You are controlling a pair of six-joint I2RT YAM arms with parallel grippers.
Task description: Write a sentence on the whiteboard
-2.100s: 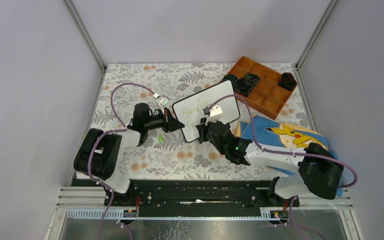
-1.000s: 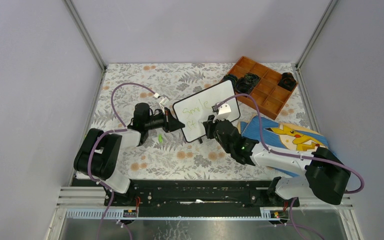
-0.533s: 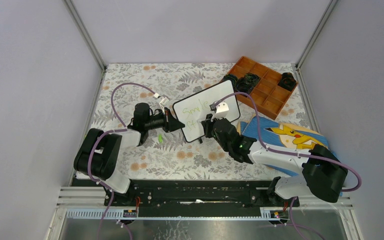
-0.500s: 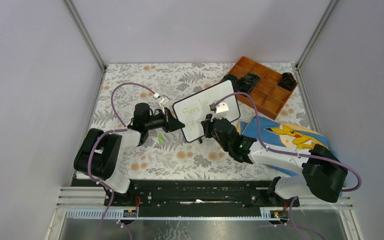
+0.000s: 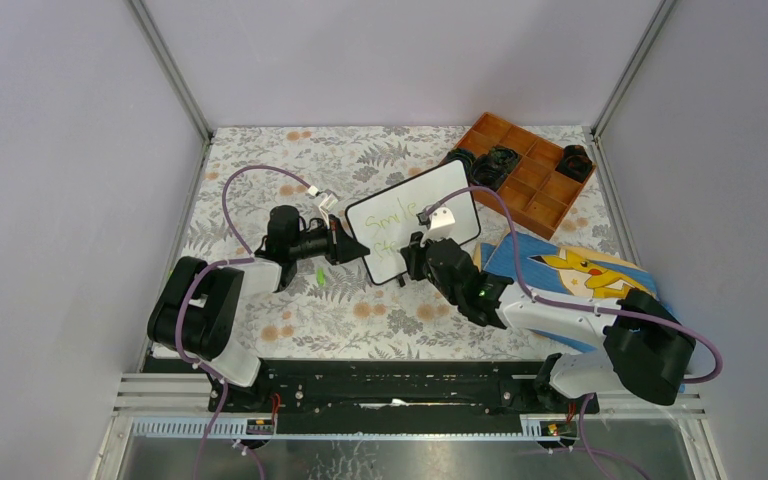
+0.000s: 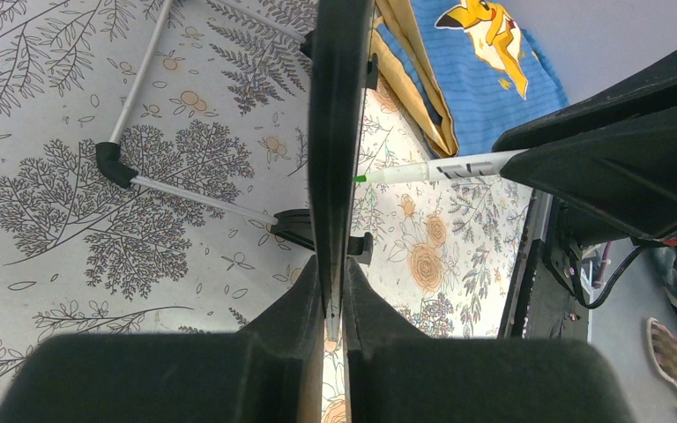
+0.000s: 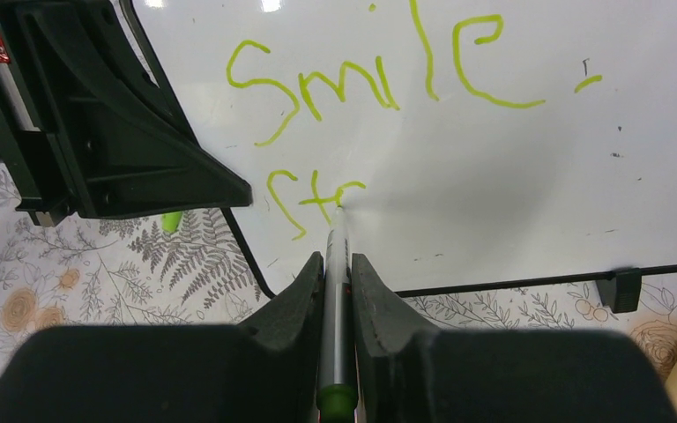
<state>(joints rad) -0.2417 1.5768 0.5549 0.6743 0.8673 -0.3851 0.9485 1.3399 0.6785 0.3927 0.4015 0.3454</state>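
The whiteboard (image 5: 415, 205) stands tilted on its small feet on the floral table. My left gripper (image 5: 353, 247) is shut on its left edge, and the left wrist view shows the board's black frame (image 6: 339, 132) edge-on between the left gripper's (image 6: 333, 264) fingers. My right gripper (image 7: 337, 258) is shut on a silver marker (image 7: 335, 291) with a green end. The marker's tip touches the board's white face (image 7: 511, 176). The sentence (image 7: 353, 84) reads "Smile." in green, with "St" and a further stroke (image 7: 304, 198) beneath it.
A green marker cap (image 5: 319, 273) lies on the table below the left gripper. A wooden compartment tray (image 5: 525, 170) with black parts stands at the back right. A blue Pikachu cloth (image 5: 585, 270) with a tan edge lies partly under the right arm.
My right gripper with the marker has shifted slightly along the board's second line, where green strokes have been added. The left gripper has kept its hold on the board's edge.
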